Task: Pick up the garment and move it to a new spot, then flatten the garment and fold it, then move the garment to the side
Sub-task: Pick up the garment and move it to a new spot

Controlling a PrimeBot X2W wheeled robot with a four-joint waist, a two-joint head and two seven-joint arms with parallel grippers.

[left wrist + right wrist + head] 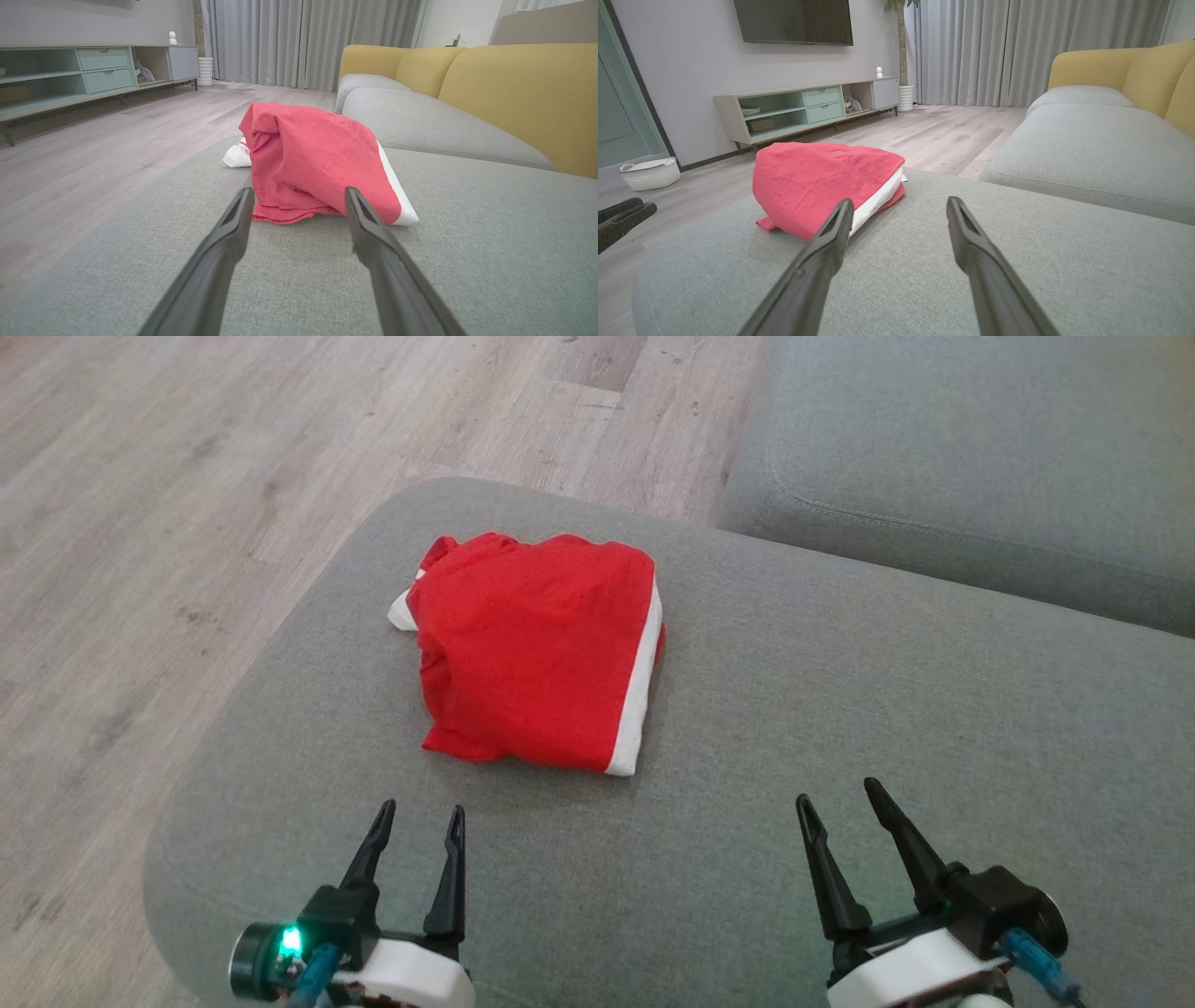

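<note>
On the grey sofa seat [887, 709], toward its left edge beside the wooden floor [140, 523], we are viewing the folded red garment [537, 649] with white trim, lying untouched. We are holding the left end effector [422, 806] and the right end effector [836, 791] open and empty, both apart from the garment, the left one nearer.

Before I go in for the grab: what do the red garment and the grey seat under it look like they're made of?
The red garment looks like thin woven cloth, perhaps cotton or linen. It is matte, with fine creases and limp folds. The grey seat looks upholstered in a coarse woven fabric, matte, with a flecked weave up close. Its rounded edges suggest padding underneath, though that is a guess.
</note>
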